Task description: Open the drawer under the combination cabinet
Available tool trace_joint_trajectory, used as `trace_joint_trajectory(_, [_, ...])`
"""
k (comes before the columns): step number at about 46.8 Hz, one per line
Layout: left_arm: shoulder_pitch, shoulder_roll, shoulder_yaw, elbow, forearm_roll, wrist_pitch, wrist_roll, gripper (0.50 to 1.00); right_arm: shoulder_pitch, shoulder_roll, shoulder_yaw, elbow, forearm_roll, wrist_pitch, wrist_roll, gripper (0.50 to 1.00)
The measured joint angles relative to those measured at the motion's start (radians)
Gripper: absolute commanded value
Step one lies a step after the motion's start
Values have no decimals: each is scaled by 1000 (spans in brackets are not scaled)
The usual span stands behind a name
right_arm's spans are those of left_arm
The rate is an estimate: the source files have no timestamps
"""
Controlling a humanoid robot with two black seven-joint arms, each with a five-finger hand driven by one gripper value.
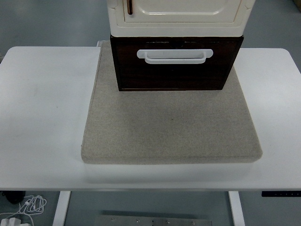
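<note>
Neither robot hand is in view, so their state cannot be told. The dark brown wooden drawer (175, 66) sits shut beneath the cream-coloured plastic cabinet (178, 16), at the far end of the grey felt mat (171, 127) on the white table (42, 113). Its white bar handle (175, 55) faces the near edge. To do the reach well, a hand should come in low over the mat, hook its fingers under that handle at the middle, and pull straight toward the near edge, slowly, lest the whole stack slide on the felt.
</note>
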Motion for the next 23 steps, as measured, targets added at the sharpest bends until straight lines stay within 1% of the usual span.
trace_joint_trajectory(7, [-48, 7, 91, -65, 29, -5, 3, 1000, 0, 0, 0, 0, 0, 0, 0, 928])
trace_joint_trajectory(13, [-80, 11, 155, -109, 56, -10, 16, 1000, 0, 0, 0, 0, 0, 0, 0, 928])
trace_joint_trajectory(23, [-112, 5, 267, -146, 129, -25, 23, 1000, 0, 0, 0, 0, 0, 0, 0, 928])
